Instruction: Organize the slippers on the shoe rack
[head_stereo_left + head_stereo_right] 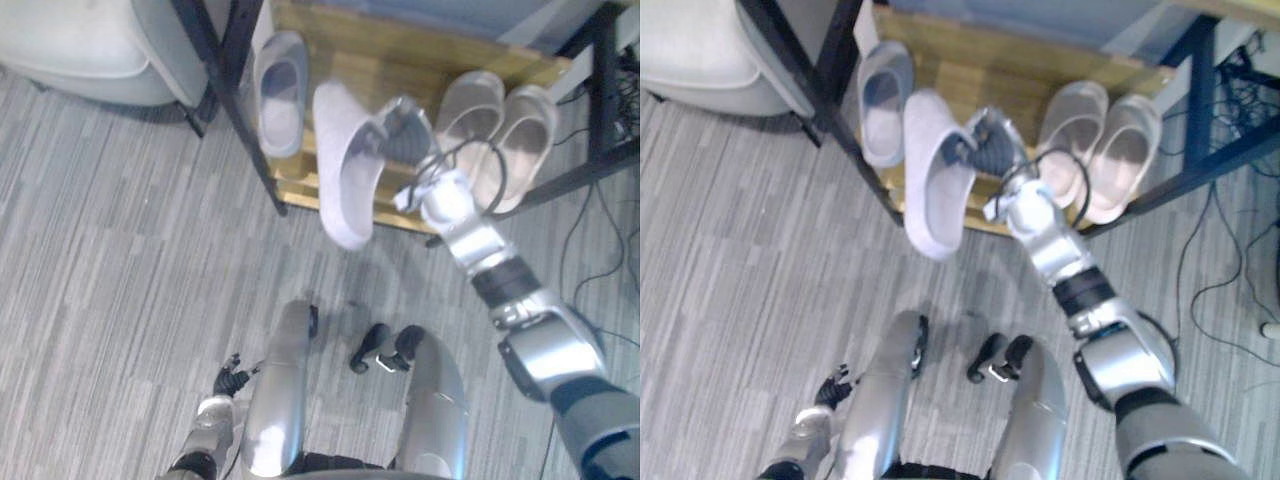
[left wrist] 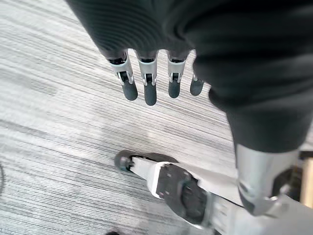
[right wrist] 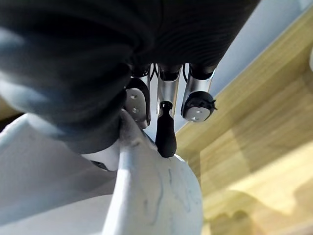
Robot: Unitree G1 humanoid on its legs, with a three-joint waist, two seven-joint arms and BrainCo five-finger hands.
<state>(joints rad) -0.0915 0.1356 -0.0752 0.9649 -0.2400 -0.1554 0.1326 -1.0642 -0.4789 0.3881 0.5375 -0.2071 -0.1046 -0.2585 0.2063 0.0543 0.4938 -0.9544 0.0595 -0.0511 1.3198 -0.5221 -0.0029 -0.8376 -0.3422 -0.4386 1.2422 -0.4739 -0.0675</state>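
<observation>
My right hand (image 1: 404, 128) is shut on a pale grey slipper (image 1: 344, 170), gripping its upper rim; the slipper has its toe toward the back and its heel end over the front edge of the rack's wooden shelf (image 1: 400, 60). In the right wrist view the fingers (image 3: 166, 132) curl over the slipper's edge (image 3: 156, 196). A matching grey slipper (image 1: 280, 90) lies on the shelf just to the left. A pair of beige slippers (image 1: 470, 105) rests on the shelf to the right. My left hand (image 1: 228, 380) hangs low by the floor, its fingers (image 2: 149, 83) straight and holding nothing.
The rack's black metal frame (image 1: 245, 110) runs along the shelf's left side and its right side (image 1: 600, 90). A pale cushioned seat (image 1: 80, 45) stands at the upper left. Loose cables (image 1: 600, 220) lie on the grey carpet to the right of the rack.
</observation>
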